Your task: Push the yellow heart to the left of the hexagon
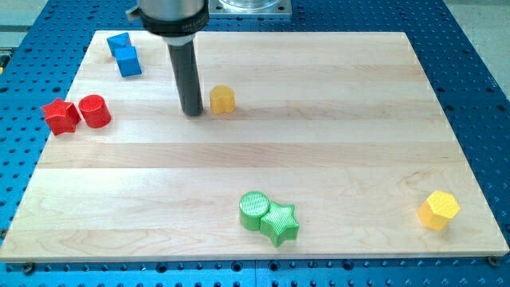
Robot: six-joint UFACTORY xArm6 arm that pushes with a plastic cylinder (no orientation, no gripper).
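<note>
My tip (pixel 192 112) sits just left of small yellow heart block (pixel 222 100) near wooden counter (pixel 335 119) top, prob. lined up to shove it right/down toward yellow hexagon block (pixel 439 210); no pincer fitted.

Red (pixel 60 116), blue (pixel 127 60), green blocks (pixel 255 210); board (pixel 319 119).

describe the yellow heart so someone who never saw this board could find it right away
Start at the wooden board and look to its upper middle, where the dark rod comes down. The yellow heart sits just to the view's right of my tip. The only other yellow piece, the yellow hexagon, lies far off at the view's bottom right.
</note>
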